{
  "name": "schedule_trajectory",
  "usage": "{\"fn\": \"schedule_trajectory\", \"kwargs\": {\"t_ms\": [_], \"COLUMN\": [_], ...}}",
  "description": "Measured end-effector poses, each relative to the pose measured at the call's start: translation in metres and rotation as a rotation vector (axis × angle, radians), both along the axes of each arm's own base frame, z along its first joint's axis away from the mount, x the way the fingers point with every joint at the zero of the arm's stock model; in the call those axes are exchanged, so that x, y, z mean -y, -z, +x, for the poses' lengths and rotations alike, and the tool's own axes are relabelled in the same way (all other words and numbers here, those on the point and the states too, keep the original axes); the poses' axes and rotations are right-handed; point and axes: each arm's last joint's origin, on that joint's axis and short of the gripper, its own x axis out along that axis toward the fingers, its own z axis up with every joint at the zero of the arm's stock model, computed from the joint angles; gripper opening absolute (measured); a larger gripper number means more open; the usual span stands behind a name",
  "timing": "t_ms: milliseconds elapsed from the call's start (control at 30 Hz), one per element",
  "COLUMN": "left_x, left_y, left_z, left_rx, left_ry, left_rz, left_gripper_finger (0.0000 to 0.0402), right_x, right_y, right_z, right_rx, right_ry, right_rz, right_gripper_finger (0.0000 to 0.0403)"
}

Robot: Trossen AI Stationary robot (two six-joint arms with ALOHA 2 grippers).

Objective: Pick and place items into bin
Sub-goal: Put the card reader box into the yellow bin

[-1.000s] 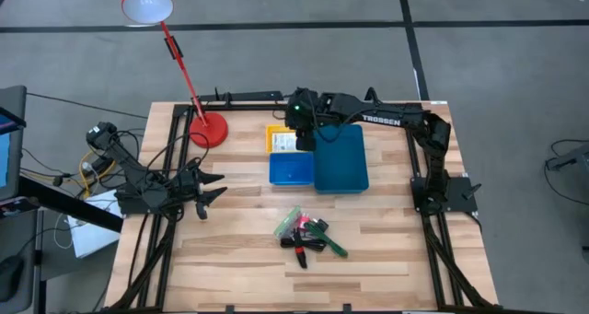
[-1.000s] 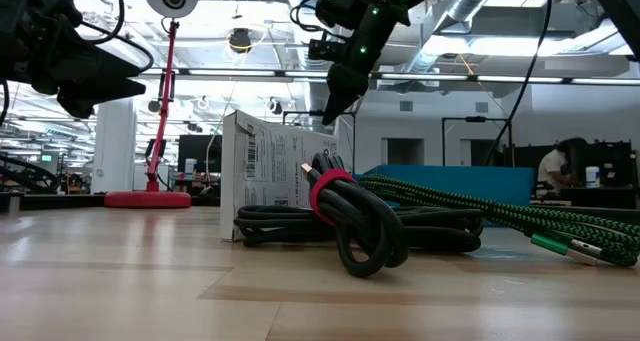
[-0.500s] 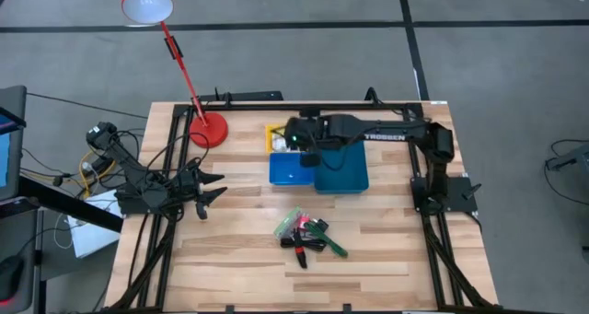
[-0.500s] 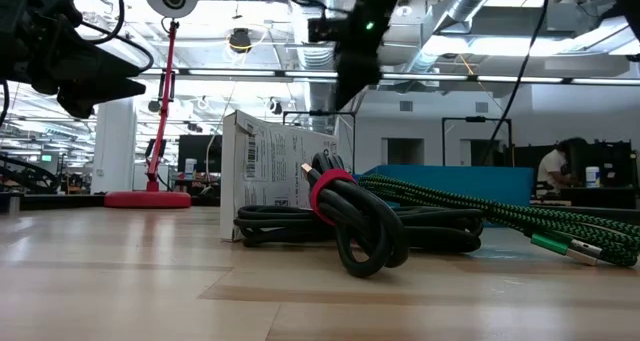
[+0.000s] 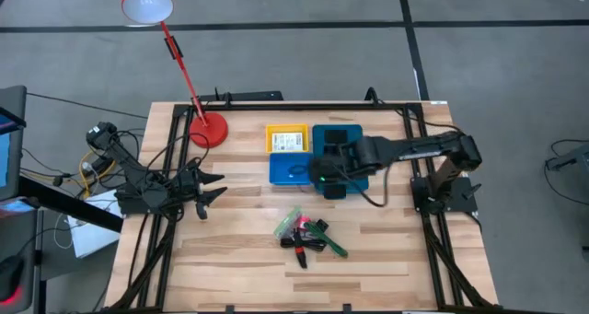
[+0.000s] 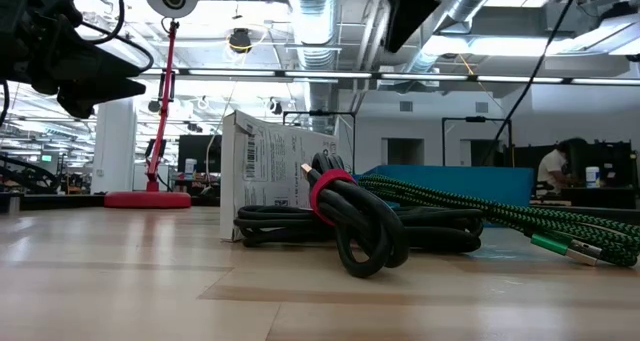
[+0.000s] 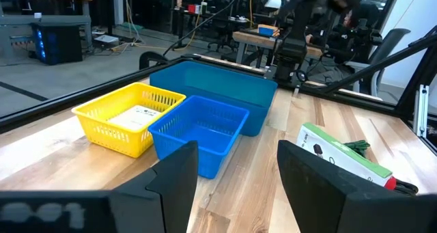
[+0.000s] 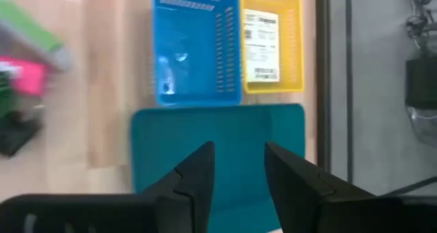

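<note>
Items [image 5: 308, 234] lie bunched on the wooden surface [image 5: 239, 259], near the bin [image 5: 340, 157] and toward the front edge: a green cord [image 6: 500, 213], a black cable with a red band [image 6: 345, 221], a pink piece [image 8: 26, 76] and a white labelled box [image 6: 265, 171] standing on edge. Right fingers [image 8: 198, 171] stand apart with nothing between them, and the right gripper [image 5: 329, 174] hovers over the teal compartment. A flat labelled item [image 8: 263, 45] lies in the yellow compartment [image 5: 287, 139]; the small blue compartment [image 5: 293, 171] sits beside it. Left fingers [image 7: 181, 171] are also apart and empty, the left gripper [image 5: 207, 192] waiting at the surface's left edge. A red lamp [image 5: 175, 56] stands at the back left.
</note>
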Motion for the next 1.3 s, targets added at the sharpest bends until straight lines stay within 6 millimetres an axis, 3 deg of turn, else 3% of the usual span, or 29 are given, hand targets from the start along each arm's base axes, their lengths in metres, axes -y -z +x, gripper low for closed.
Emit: {"fn": "schedule_trajectory", "kwargs": {"t_ms": [267, 533, 967, 1100, 1300], "left_x": [0.0, 0.0, -0.001, -0.001, 0.0], "left_y": [0.0, 0.0, -0.004, -0.013, -0.028], "left_z": [0.0, 0.0, 0.0, 0.001, 0.004], "left_rx": [-0.001, 0.0, 0.005, 0.082, 0.21], "left_ry": [0.0, -0.007, -0.029, -0.02, 0.131], "left_rz": [0.001, 0.003, 0.051, -0.011, -0.059], "left_gripper_finger": [0.019, 0.019, 0.019, 0.019, 0.019], "right_x": [-0.032, -0.057, -0.104, -0.115, -0.128], "right_y": [-0.019, -0.018, -0.018, -0.019, -0.018], "right_z": [-0.029, -0.049, -0.071, -0.077, -0.085], "right_rx": [0.047, 0.04, 0.13, 0.158, 0.189], "right_ry": [0.014, 0.147, 0.139, 0.143, 0.16], "right_rz": [0.049, 0.092, 0.089, 0.095, 0.125], "right_gripper_finger": [0.0122, 0.0123, 0.0123, 0.0123, 0.0123]}}
